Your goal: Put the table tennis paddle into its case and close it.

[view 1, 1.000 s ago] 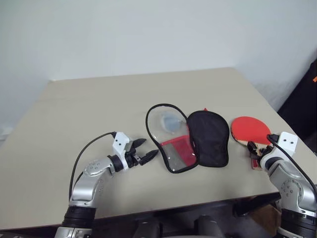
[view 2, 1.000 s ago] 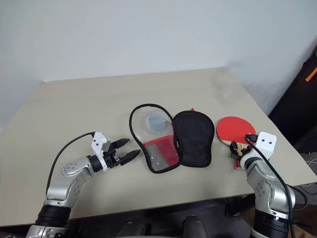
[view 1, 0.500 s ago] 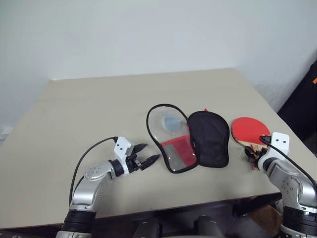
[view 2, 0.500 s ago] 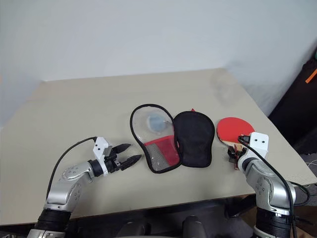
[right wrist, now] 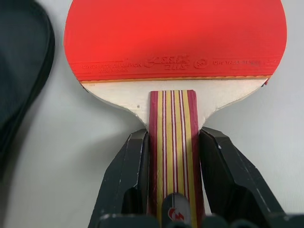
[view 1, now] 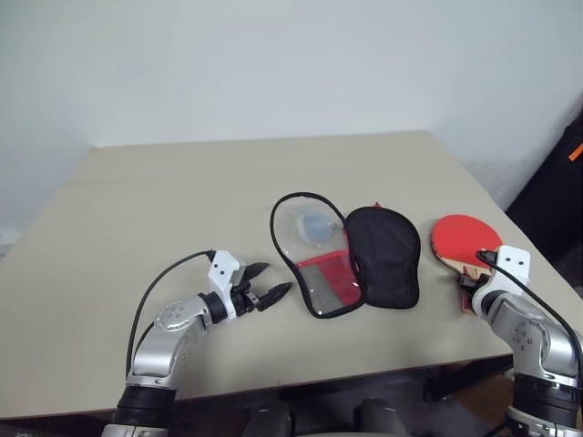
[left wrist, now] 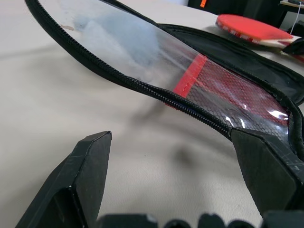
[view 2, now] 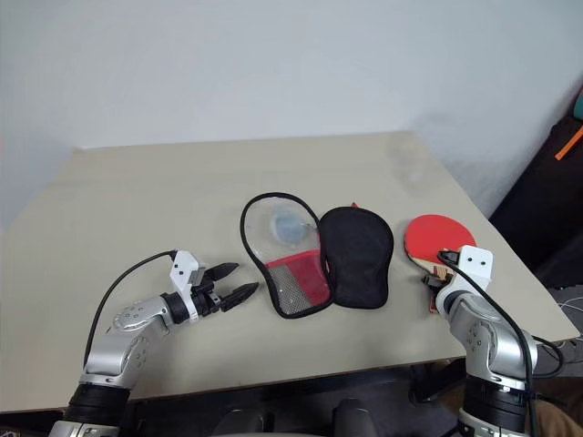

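The right gripper [right wrist: 172, 156] has closed its jaws on the paddle [right wrist: 175, 42] handle; the left gripper [view 1: 264, 282] stays open beside the case [view 1: 346, 252].

table [view 1: 164, 191] | case [view 1: 351, 250] centre, opened flat | paddle [view 1: 463, 238] right of case, apart

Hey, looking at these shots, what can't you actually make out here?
- Paddle handle end: right wrist view, hidden between the right end effector's fingers.
- Paddle handle: head views, covered by the right wrist.
- Case: left wrist view, cut off by the frame's edges.
- Bluish patch under the case's clear half: head views, too small to identify.
- Printing on the paddle's rubber: too small to read.
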You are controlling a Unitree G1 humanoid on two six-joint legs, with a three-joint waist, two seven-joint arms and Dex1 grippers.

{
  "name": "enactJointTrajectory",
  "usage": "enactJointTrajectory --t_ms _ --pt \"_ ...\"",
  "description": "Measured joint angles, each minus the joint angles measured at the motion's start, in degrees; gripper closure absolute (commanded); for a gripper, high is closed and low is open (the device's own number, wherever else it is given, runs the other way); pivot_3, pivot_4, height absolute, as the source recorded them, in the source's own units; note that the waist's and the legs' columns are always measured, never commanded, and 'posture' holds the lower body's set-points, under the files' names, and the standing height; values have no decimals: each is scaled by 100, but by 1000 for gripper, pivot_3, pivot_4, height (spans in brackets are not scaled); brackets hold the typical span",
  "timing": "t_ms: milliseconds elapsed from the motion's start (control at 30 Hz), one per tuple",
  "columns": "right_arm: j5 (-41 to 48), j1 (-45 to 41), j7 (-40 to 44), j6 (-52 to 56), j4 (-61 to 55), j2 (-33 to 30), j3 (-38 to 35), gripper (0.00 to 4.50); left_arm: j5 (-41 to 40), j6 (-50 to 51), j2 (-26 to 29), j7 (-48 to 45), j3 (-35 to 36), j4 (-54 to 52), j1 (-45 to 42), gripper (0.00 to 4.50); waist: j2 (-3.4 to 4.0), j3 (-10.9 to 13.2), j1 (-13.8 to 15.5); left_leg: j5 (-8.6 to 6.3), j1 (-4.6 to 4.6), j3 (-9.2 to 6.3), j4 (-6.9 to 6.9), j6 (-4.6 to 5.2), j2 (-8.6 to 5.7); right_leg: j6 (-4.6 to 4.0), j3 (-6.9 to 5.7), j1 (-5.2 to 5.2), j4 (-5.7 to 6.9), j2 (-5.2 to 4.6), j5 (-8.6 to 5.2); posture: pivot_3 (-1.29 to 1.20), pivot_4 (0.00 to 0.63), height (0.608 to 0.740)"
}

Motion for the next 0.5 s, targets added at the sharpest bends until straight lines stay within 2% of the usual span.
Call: enactJointTrajectory --t_ms 133,300,500 --pt "152 -201 -1 84 -450 198 72 3257 0 18 5 -10 -2 0 -32 272 74 26 -38 1 -8 0 -7 0 -1 1 2 -10 1 0 1 0 0 740" --pt "173 -489 -67 295 -1000 516 625 3257 0 54 20 -54 -3 0 -43 272 80 26 -104 1 -7 -3 -13 0 0 1 1 -10 1 0 1 0 0 740" --pt "91 -570 -278 612 -1027 1114 1429 3257 0 103 46 -67 -2 -6 -44 272 85 29 -116 1 -11 -5 -12 0 -3 1 1 -13 1 -1 1 0 0 740"
